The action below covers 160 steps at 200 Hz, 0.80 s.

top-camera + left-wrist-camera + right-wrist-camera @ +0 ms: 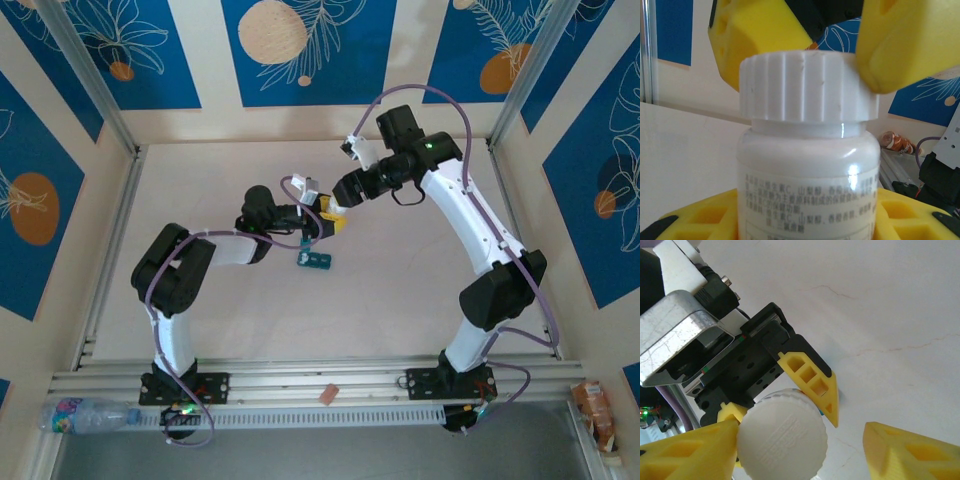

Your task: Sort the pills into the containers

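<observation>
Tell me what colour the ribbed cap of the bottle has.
The cap of the bottle is white; the left wrist view shows it best.

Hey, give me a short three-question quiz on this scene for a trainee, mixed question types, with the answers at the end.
1. True or false: the left tool grips the white bottle.
2. Multiple choice: the right tool straddles A) the bottle's cap; B) the teal containers; C) nothing.
3. Fill in: the teal containers lie on the ___.
Key: 1 true; 2 A; 3 table.
</observation>
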Available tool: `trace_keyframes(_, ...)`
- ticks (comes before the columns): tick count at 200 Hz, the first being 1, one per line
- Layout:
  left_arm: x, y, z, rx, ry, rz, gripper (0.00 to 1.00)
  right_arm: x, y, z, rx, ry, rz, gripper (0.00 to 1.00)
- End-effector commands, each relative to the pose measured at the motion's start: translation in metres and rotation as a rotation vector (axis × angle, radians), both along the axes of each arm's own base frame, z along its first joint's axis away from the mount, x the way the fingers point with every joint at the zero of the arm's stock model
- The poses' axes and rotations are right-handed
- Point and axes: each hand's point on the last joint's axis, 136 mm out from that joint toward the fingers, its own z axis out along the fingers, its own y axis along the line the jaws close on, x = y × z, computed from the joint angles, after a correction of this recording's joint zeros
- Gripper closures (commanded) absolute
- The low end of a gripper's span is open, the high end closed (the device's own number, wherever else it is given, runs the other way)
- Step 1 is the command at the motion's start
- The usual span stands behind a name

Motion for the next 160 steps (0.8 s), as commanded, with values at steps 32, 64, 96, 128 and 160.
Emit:
trace_keyframes(32, -0.004, 0.004, 0.034, -0.054, -0.093, -0.017, 1.0, -0.003, 0.005, -0.004, 0.037, 0.038, 0.017, 0.56)
trace_keyframes(64, -0.003, 0.004, 0.036, -0.059, -0.095, -0.013, 1.0, -0.007, 0.008, -0.013, 0.036, 0.074, -0.004, 0.6)
trace_keyframes(96, 0.001, 0.004, 0.04, -0.06, -0.109, 0.012, 1.0, -0.011, 0.007, -0.031, -0.034, 0.103, -0.089, 0.61)
trace_keyframes(128, 0.002, 0.005, 0.042, -0.047, -0.144, 0.035, 1.0, -0.015, 0.002, -0.05, -0.095, 0.152, -0.235, 0.62)
trace_keyframes(160, 0.003, 0.005, 0.043, -0.044, -0.154, 0.046, 1.0, -0.023, -0.001, -0.062, -0.136, 0.222, -0.424, 0.62)
